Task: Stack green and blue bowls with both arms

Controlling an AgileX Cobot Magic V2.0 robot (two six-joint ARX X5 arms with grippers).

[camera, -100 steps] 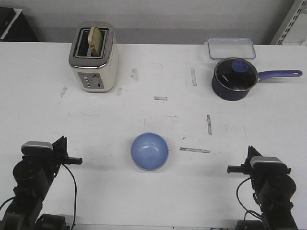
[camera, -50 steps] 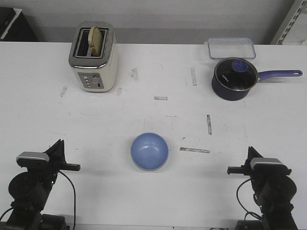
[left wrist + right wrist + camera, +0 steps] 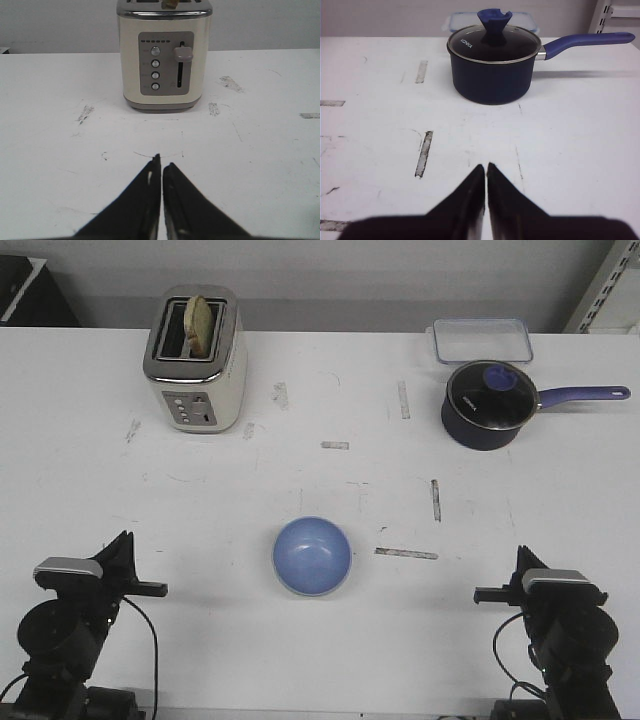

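The blue bowl (image 3: 312,556) sits upright on the white table near the front middle. The green bowl does not show as a separate thing; a thin pale rim edges the blue bowl and I cannot tell whether it is the green one beneath. My left gripper (image 3: 124,539) is shut and empty at the front left, well apart from the bowl; the left wrist view (image 3: 161,162) shows its jaws together over bare table. My right gripper (image 3: 522,553) is shut and empty at the front right, also seen in the right wrist view (image 3: 486,166).
A cream toaster (image 3: 195,358) with a slice of bread stands at the back left and shows in the left wrist view (image 3: 164,55). A navy lidded saucepan (image 3: 487,404) with a long handle stands at the back right (image 3: 493,67), a clear container (image 3: 480,339) behind it.
My left arm has moved only slightly. The right arm has barely shifted. The blue bowl has not moved.
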